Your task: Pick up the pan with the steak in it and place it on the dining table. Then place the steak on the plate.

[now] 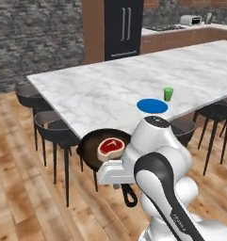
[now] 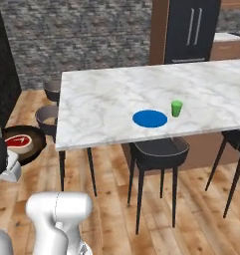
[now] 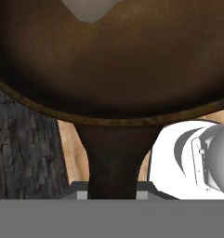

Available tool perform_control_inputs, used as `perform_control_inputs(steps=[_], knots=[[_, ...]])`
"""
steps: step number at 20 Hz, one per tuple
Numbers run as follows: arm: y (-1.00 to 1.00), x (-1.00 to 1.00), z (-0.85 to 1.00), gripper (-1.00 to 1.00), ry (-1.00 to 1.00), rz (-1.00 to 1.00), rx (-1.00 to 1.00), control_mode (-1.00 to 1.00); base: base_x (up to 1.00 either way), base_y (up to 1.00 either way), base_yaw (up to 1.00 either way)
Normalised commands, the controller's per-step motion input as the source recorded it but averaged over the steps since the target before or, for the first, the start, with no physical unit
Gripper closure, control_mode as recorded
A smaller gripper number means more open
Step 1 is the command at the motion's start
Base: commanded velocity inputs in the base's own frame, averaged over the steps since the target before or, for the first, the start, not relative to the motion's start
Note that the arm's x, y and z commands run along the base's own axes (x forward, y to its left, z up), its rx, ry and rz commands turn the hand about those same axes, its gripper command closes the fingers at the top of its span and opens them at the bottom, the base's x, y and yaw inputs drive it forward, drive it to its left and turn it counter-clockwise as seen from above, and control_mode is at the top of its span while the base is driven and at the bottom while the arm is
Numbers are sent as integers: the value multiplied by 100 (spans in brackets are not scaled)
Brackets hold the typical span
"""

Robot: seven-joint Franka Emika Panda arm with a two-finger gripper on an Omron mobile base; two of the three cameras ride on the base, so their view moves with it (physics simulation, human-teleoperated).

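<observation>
The black-brown pan [image 1: 89,151] hangs in the air just off the near-left edge of the dining table [image 1: 101,89], above the floor. The red steak [image 1: 110,147] with its pale fat rim lies inside it. My gripper [image 1: 117,176] is shut on the pan's handle [image 1: 129,194]. From the right base the pan [image 2: 36,144] and steak [image 2: 19,141] sit at the far left, lower than the tabletop [image 2: 101,97]. The hand view has the handle [image 3: 111,158] between my fingertips [image 3: 79,194] and the pan's bowl [image 3: 113,60] ahead. The blue plate [image 1: 152,106] [image 2: 150,118] rests on the table.
A small green cup [image 1: 168,93] [image 2: 177,107] stands just beyond the plate. Dark stools [image 1: 53,128] [image 2: 159,149] line the table's near side over a wooden floor. A black fridge [image 1: 123,26] and a kitchen counter [image 1: 181,33] stand behind.
</observation>
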Motion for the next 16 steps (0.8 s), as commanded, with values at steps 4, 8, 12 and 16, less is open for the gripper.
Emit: perform_control_inputs(steps=[4, 8, 12, 16], knots=[[0, 0, 0, 100, 0, 0, 0, 100, 0, 0, 50], [0, 0, 0, 100, 0, 0, 0, 100, 1, -6, 20], [0, 0, 0, 100, 0, 0, 0, 100, 7, -54, 6], [0, 0, 0, 100, 0, 0, 0, 100, 15, -97, 3]])
